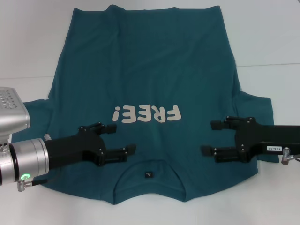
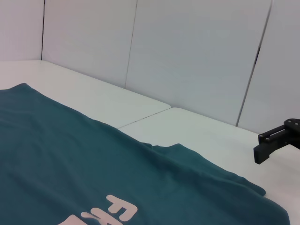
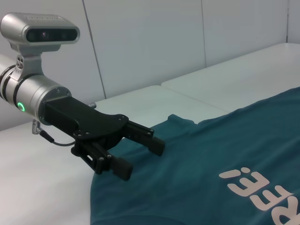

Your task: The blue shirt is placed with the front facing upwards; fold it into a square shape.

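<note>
Blue shirt (image 1: 150, 79) lies spread flat on the white tabletop (image 1: 272, 37), front side up. White "FREE!" print (image 1: 146, 114) sits mid-chest and reads upside down in the head view. Round collar (image 1: 148, 172) is at the near edge, closest to the robot, with a small dark label (image 1: 148, 175) inside it; the hem is at the far edge. Both short sleeves spread outward to the sides near the shoulders. Fabric is mostly smooth, with faint creases along the sides.

Left gripper (image 1: 123, 138) hovers over the shirt's shoulder area on the robot's left, just beside the collar, pointing inward toward the centre. Jaws are apart, nothing between them. The right wrist view shows the same gripper (image 3: 146, 154) above the sleeve edge, jaws spread.

Right gripper (image 1: 209, 138) is over the opposite shoulder area, pointing inward, mirroring the left. Jaws are apart and empty. One of its fingertips (image 2: 269, 145) appears at the edge of the left wrist view, above bare tabletop.
</note>
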